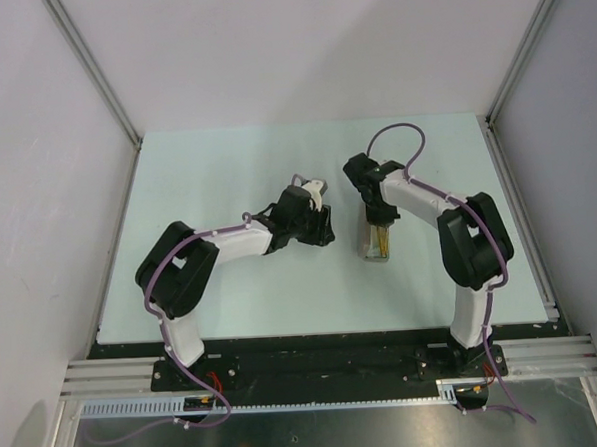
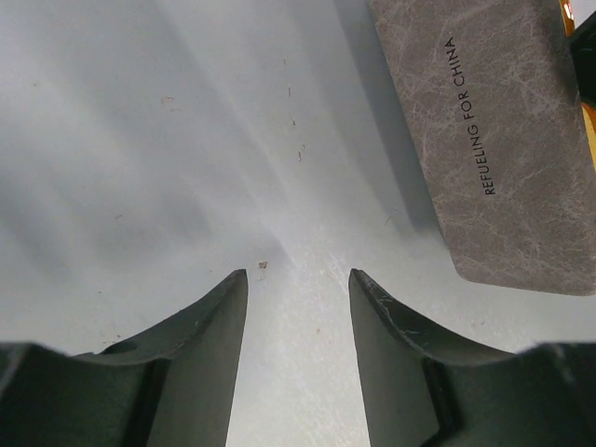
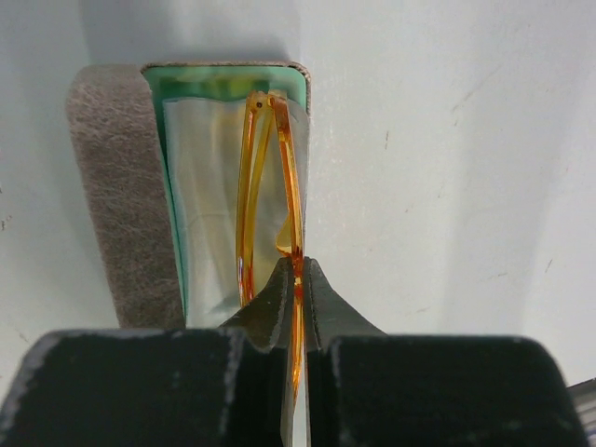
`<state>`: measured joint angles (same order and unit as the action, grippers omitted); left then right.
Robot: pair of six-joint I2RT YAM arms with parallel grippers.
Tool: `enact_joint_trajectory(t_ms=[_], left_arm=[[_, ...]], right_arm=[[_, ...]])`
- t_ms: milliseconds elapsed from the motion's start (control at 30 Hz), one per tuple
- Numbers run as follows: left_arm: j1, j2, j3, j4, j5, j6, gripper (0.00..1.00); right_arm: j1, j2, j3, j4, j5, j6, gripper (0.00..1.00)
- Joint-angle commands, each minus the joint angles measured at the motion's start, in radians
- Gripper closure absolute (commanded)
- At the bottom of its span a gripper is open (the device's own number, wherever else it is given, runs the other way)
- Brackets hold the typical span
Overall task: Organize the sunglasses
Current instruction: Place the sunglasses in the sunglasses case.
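The right gripper pinches the orange sunglasses, seemingly inside the open grey case; the left gripper, left of it, has fingers apart, empty.

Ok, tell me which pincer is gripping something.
The right pincer, shut on the sunglasses at the open case; the left pincer stands open and empty.

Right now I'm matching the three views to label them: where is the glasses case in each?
Top external: case right of centre, at the right gripper.
Left wrist: upper right, grey printed outside showing.
Right wrist: upper left, open, teal lining showing.
Shared landmark: the orange sunglasses in it.
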<state>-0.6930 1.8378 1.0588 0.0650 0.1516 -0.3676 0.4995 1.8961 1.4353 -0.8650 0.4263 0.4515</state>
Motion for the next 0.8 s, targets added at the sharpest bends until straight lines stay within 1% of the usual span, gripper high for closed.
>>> enact_joint_trajectory(t_ms=[0, 433, 700, 767], left_arm=[[0.009, -0.051, -0.011, 0.027, -0.003, -0.019, 0.46], [0.012, -0.045, -0.01, 0.027, 0.0, -0.017, 0.46], [0.013, -0.052, -0.014, 0.027, -0.001, -0.017, 0.46], [0.013, -0.052, -0.014, 0.027, -0.001, -0.017, 0.46]], right_arm=[[0.017, 0.029, 0.051, -0.019, 0.072, 0.021, 1.0], [0.039, 0.066, 0.086, -0.081, 0.153, 0.07, 1.0], [0.048, 0.098, 0.099, -0.083, 0.126, 0.076, 1.0], [0.05, 0.084, 0.102, -0.072, 0.124, 0.078, 0.93]])
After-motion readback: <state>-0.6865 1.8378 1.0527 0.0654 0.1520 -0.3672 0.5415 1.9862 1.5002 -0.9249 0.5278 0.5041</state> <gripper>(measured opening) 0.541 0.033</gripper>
